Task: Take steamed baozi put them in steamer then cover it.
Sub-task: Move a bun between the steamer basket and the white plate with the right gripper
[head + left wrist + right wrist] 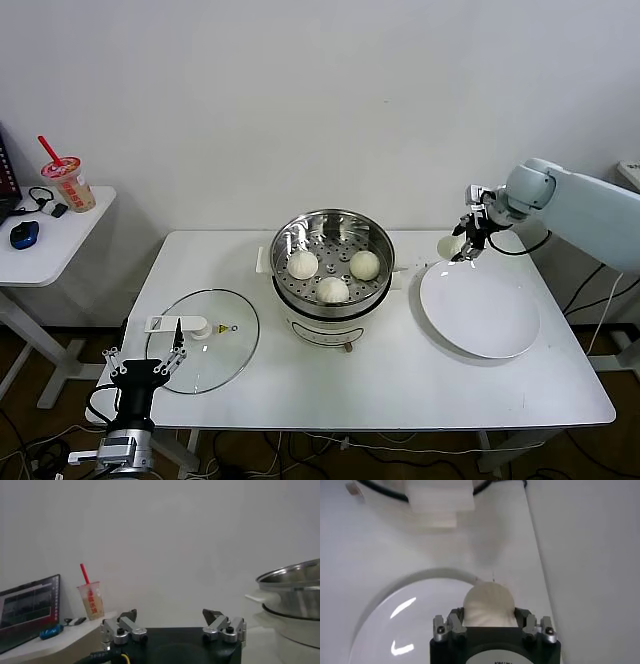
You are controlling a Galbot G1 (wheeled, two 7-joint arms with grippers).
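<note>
The steel steamer (pixel 332 262) stands at the table's middle on its white base, with three baozi (pixel 333 289) on its perforated tray. My right gripper (pixel 464 245) is shut on the fourth baozi (pixel 450 246) and holds it above the far left rim of the white plate (pixel 480 310). In the right wrist view the baozi (pixel 488 605) sits between the fingers above the plate (pixel 400 620). My left gripper (pixel 146 364) is open and empty, parked low at the table's front left by the glass lid (pixel 205 340). The steamer's rim (pixel 295 575) shows in the left wrist view.
A side table (pixel 50 240) on the left holds a drink cup with a red straw (pixel 68 182) and a blue mouse (pixel 24 234). The wall stands close behind the table. Cables hang off the table's far right corner.
</note>
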